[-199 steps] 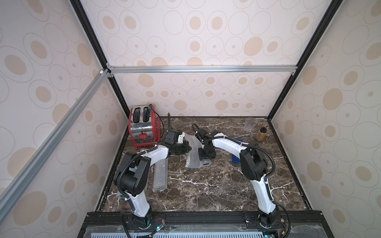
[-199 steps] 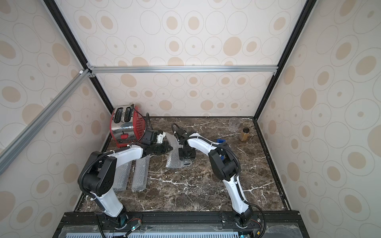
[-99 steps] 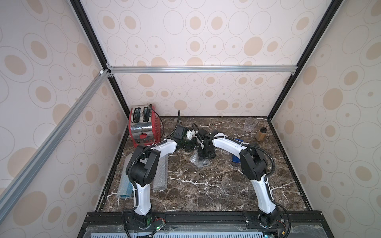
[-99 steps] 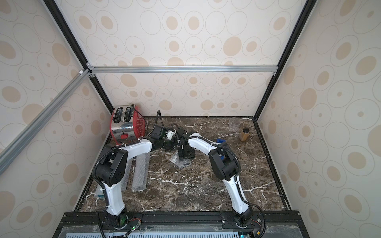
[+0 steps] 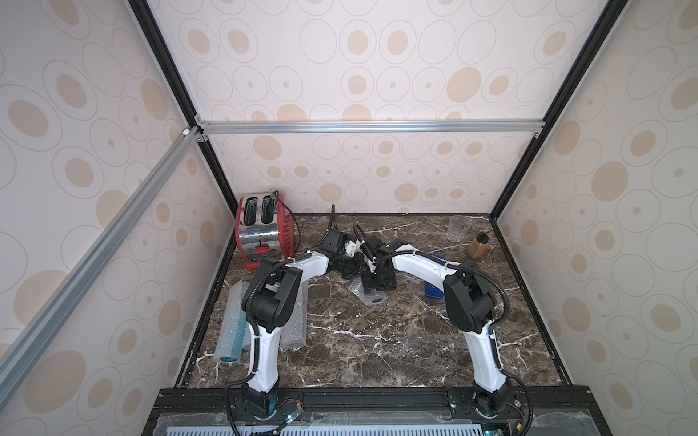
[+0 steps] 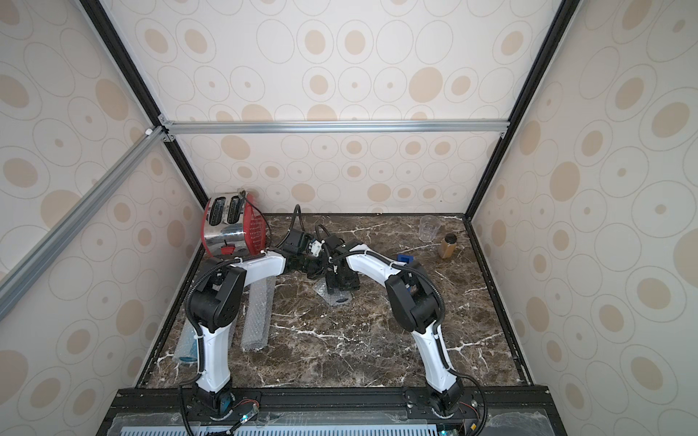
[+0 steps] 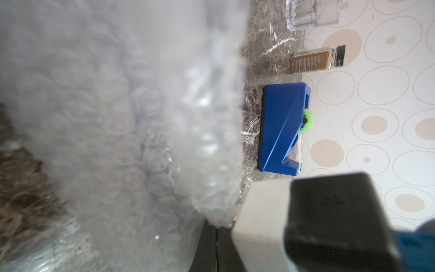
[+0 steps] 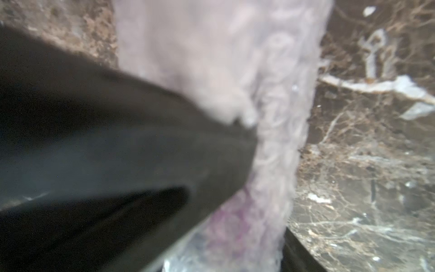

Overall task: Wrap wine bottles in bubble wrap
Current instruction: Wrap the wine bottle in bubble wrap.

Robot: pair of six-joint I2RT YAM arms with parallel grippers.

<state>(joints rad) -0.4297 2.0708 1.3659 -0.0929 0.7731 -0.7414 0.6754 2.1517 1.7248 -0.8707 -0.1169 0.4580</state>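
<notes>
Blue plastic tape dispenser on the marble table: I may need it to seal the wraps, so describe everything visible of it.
The blue plastic tape dispenser is an angular, wedge-shaped shell on a thin black base, with a bright green roll hub showing near its top. It stands upright on the dark marble table, on the robot's right half, touching only the table. In both top views the white right arm hides part of it.

Your left arm (image 5: 266, 355) and right arm (image 5: 485, 358) are twins: glossy white link shells, chunky black joint housings, black corrugated cable looping outside each elbow, pinned with white zip ties. Both end in black bases on the black rail (image 5: 370, 400).
</notes>
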